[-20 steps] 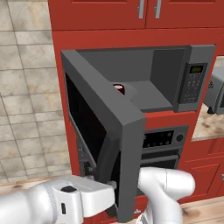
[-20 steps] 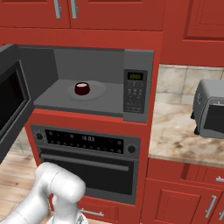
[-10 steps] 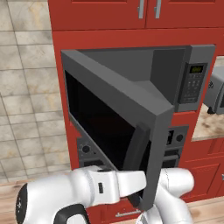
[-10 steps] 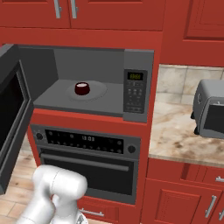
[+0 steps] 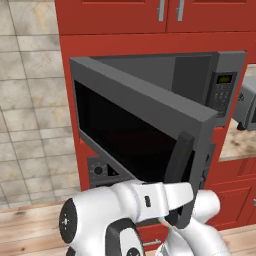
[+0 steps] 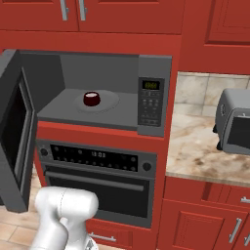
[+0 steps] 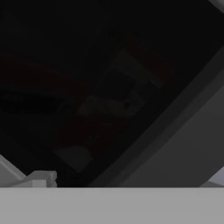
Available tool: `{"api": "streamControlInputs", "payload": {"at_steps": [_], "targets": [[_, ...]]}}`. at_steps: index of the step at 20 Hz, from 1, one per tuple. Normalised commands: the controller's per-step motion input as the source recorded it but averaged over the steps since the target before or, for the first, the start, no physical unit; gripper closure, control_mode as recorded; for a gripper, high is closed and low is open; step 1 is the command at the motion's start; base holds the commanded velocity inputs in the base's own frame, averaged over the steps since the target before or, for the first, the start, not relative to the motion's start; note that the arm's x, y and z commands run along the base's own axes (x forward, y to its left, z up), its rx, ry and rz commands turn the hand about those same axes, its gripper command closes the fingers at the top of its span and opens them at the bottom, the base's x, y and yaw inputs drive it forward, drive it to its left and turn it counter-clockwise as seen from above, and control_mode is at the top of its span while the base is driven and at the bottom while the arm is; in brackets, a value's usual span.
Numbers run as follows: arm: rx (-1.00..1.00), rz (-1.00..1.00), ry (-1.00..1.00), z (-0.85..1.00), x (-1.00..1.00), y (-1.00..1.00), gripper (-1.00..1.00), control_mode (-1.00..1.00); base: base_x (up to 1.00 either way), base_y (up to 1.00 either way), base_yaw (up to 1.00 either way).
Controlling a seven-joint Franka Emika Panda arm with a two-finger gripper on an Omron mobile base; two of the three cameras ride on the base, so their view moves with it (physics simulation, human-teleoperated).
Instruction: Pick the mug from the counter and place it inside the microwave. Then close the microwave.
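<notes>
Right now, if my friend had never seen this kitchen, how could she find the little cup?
Look for the big grey microwave set in the red cabinets, above the black-fronted oven. Its door stands open, and the mug sits on the round plate inside. It is small, dark red and white inside.

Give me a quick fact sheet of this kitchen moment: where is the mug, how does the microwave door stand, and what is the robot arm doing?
mug: inside the microwave, on its round plate
microwave door: partly open, swung out to the left
arm: reaches in low against the door, near its black handle
gripper: open, holding nothing
toaster oven: on the counter, right of the microwave
</notes>
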Motion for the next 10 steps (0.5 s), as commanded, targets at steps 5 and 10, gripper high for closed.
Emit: {"api": "streamControlInputs", "payload": {"at_steps": [5, 10], "targets": [[0.0, 0.13, 0.0, 0.0, 0.48, -0.34, -1.0, -1.0, 0.0, 0.0, 0.0], [0.0, 0.16, 0.0, 0.04, 0.57, -0.36, -1.0, -1.0, 0.0, 0.0, 0.0]]}}
